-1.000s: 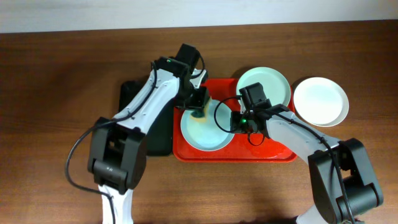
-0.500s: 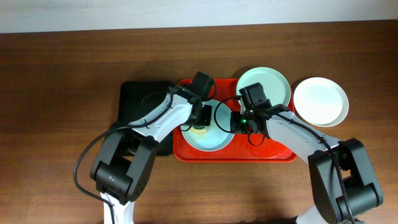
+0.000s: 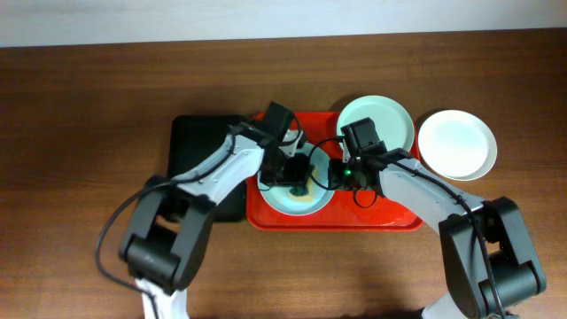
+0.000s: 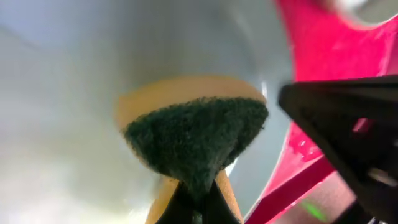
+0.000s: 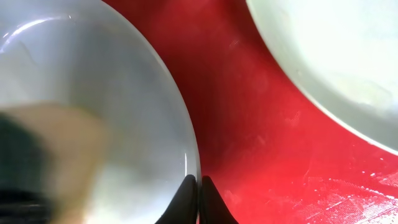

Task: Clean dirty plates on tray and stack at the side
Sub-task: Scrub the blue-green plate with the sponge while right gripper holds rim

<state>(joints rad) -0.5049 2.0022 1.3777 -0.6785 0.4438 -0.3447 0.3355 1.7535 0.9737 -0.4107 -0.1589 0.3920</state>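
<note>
Sponge [image 4: 196, 134] sits pinched in your left gripper [image 4: 198, 202], pressed onto the pale plate [image 3: 279, 197] on the red tray [image 3: 390, 217]. Your right gripper [image 5: 199, 196] is clamped on that plate's rim. A second pale plate [image 3: 376, 120] lies at the tray's far right corner. The white plate [image 3: 456, 144] rests on the table [image 3: 89, 133] just beside it.

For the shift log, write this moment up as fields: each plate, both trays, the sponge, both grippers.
middle plate: in the red tray
mint plate: overlapping the red tray's far right corner
white plate: on the table, right of the red tray
black tray: left of the red tray
sponge: yellow and green, on the middle plate
left gripper: shut on sponge
right gripper: shut on middle plate's rim
</note>
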